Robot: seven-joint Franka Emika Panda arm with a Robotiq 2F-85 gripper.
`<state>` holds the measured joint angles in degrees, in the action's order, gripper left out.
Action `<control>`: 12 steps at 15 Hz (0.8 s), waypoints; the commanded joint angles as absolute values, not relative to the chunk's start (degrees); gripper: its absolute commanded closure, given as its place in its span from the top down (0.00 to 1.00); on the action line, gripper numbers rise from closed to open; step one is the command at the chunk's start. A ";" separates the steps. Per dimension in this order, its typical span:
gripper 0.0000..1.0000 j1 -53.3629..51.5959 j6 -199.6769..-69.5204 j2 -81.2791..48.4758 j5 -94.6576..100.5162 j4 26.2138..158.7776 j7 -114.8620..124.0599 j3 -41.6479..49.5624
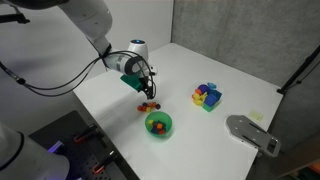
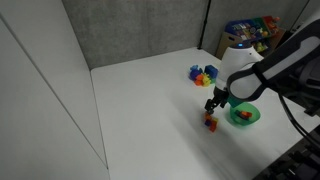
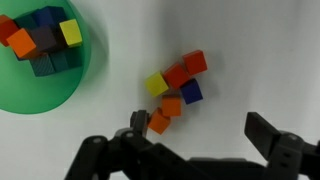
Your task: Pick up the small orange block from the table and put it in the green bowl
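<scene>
In the wrist view several tiny cubes lie in a cluster on the white table: two orange ones (image 3: pixel 159 122) (image 3: pixel 172 105), a yellow, two red and a blue. My gripper (image 3: pixel 200 132) is open well above the table. Its left finger appears right beside the lower small orange block and its right finger is far off to the right. The green bowl (image 3: pixel 45 95) at the top left holds several coloured cubes. In both exterior views the gripper (image 1: pixel 143 87) (image 2: pixel 214 104) hangs above the cluster (image 1: pixel 148 105) (image 2: pixel 210 122), next to the bowl (image 1: pixel 168 131) (image 2: pixel 244 123).
A bigger yellow-blue-red block pile (image 1: pixel 207 96) (image 2: pixel 203 74) stands further back on the table. A grey flat object (image 1: pixel 250 134) lies near one table edge. Grey walls stand behind the table.
</scene>
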<state>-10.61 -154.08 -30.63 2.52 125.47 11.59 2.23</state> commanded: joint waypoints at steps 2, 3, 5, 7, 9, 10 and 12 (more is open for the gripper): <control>1.00 -11.27 -155.56 -32.77 2.26 124.49 16.17 3.60; 1.00 -11.10 -156.02 -33.18 1.83 124.31 16.76 3.55; 1.00 -10.59 -157.55 -34.21 0.76 123.77 17.47 3.23; 1.00 -10.64 -158.68 -35.51 -0.34 122.93 18.40 3.51; 1.00 -10.93 -159.43 -36.82 -1.23 122.06 19.55 4.11; 1.00 -11.10 -159.63 -37.64 -1.53 121.54 20.15 4.48; 1.00 -11.14 -159.79 -39.38 -1.70 120.08 20.61 4.97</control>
<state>-10.70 -159.15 -36.48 -0.73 123.02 18.92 4.01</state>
